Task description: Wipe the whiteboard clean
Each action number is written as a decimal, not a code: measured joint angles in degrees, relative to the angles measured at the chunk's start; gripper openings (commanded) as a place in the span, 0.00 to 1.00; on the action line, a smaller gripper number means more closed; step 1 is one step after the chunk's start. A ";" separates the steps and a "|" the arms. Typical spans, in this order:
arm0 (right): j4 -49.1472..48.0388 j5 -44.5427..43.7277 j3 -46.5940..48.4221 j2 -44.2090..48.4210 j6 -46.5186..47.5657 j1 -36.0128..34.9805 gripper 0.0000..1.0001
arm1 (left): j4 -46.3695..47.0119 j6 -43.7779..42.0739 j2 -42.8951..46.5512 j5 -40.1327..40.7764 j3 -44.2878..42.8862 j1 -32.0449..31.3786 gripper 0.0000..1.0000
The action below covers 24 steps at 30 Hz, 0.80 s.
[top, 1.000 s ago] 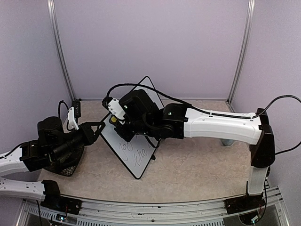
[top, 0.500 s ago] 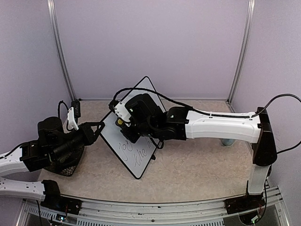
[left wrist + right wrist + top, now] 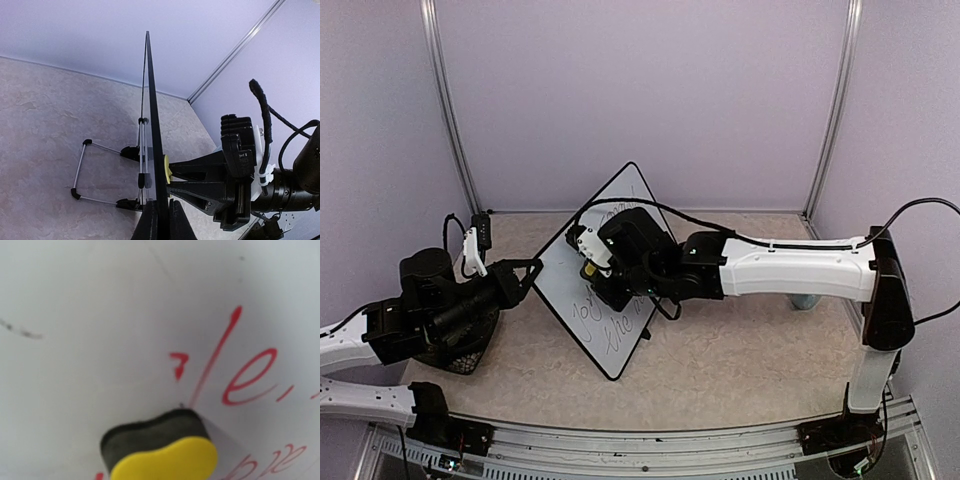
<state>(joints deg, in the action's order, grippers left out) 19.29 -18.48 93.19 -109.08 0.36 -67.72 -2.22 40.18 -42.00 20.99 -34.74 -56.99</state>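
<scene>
The whiteboard (image 3: pixel 568 292) stands tilted on the table, with handwriting on its lower half. In the left wrist view it shows edge-on as a thin black frame (image 3: pixel 151 100). My left gripper (image 3: pixel 528 270) is shut on the board's left edge, one finger on each side (image 3: pixel 161 204). My right gripper (image 3: pixel 590 268) is shut on a yellow eraser with a black felt face (image 3: pixel 160 450) and presses it against the board's face (image 3: pixel 100 315), just below red letters. The eraser also shows in the left wrist view (image 3: pixel 167 168) between the right gripper's (image 3: pixel 175 177) black fingers.
A black mesh basket (image 3: pixel 470 348) sits under my left arm at the table's left. The board's wire stand with black feet (image 3: pixel 100 175) rests on the table behind the board. Metal posts (image 3: pixel 445 100) stand at the back corners.
My right gripper has slid the eraser down and to the right across the board. The left gripper and the board have not moved.
</scene>
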 measured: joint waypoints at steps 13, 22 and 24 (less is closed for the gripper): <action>4.07 4.44 14.43 -4.48 0.13 1.81 0.00 | 0.02 0.61 0.63 0.31 0.20 0.00 0.00; 4.11 6.97 15.82 -5.18 -0.68 2.56 0.00 | 0.07 0.76 1.03 0.37 0.55 0.00 0.00; 3.08 7.41 14.80 -5.01 -1.18 2.64 0.00 | -0.07 0.76 1.03 0.42 0.61 0.00 0.00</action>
<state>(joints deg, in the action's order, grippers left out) 22.37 -11.07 107.98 -114.08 -0.82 -65.08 -2.28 40.95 -40.97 21.41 -34.13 -56.99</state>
